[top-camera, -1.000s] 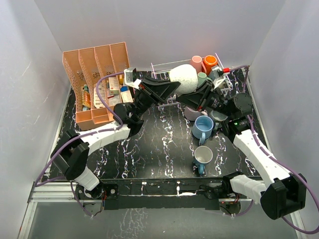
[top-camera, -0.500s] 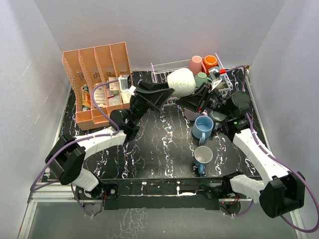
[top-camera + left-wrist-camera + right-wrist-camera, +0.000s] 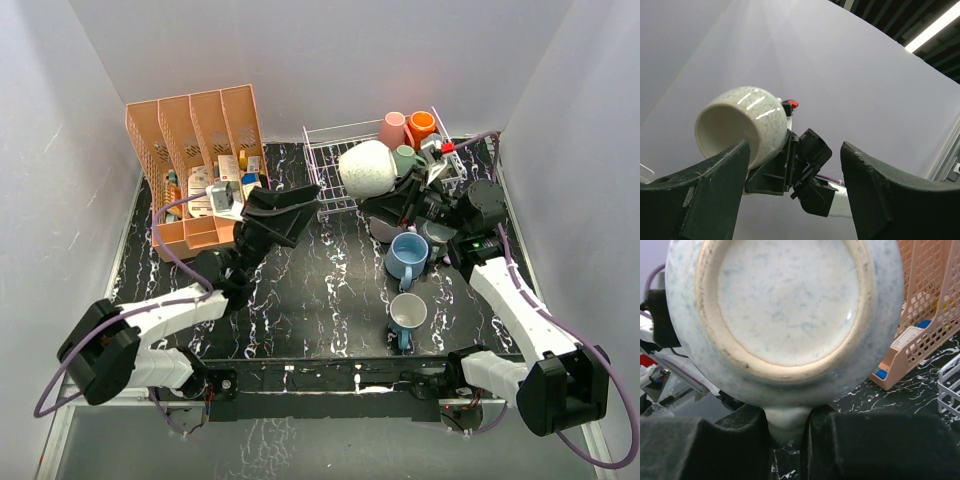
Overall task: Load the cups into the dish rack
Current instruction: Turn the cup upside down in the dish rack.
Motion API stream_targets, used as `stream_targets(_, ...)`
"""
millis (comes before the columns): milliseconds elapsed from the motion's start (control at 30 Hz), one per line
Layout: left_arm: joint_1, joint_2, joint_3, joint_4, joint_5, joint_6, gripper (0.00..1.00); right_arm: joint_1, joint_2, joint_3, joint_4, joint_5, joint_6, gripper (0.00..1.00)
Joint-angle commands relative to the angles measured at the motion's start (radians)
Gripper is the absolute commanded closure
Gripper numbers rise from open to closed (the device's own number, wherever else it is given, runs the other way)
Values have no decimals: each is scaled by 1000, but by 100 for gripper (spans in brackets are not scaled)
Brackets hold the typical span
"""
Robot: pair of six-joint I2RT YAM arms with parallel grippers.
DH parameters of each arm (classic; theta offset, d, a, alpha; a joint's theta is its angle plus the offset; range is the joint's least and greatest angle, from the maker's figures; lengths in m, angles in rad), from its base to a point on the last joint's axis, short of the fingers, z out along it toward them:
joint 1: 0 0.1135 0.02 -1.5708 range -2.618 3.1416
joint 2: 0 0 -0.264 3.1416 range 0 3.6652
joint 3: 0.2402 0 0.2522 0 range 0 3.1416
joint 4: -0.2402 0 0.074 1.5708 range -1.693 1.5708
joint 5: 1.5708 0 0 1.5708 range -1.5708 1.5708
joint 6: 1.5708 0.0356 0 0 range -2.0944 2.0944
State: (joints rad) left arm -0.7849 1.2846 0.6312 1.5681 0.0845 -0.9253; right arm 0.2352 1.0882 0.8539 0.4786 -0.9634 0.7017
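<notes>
The speckled cream mug [image 3: 365,168] is held above the dish rack [image 3: 328,172] — pinched by its handle in the right gripper [image 3: 787,427]; judged heavy, glazed, breakable. The left gripper [image 3: 290,200] is spread wide, empty.

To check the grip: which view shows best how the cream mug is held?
Right wrist: the right jaws pinch the cream mug's handle under its base. The top view shows it above the rack; left wrist shows its open mouth.

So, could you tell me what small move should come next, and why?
Probably lower the cream mug into the dish rack: the right fingers pinch its handle above the rack, and the left fingers stand open, clear of it.
</notes>
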Motion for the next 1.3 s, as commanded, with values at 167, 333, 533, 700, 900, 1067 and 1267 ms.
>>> stream_targets(167,7,-252,-73,-320,-46,192,27,-46,47,156,-191,-31,-392,92)
stream_targets(333,9,-341,-69,-610,-66,267,26,-82,155,325,-486,-52,-609,92)
stream_targets(533,9,-419,-117,-730,-89,281,25,-115,396,691,-958,33,-904,92)
stream_targets(700,9,-493,-175,-773,-116,262,25,-127,594,929,-1117,142,-1001,92)
stream_targets(900,9,-555,-197,-843,-139,249,25,-128,687,922,-961,250,-982,92)
stream_targets(1067,10,-581,-199,-905,-157,240,25,-127,774,934,-837,328,-976,92)
stream_targets(1267,9,-582,-200,-925,-174,223,25,-126,927,1044,-803,384,-953,92)
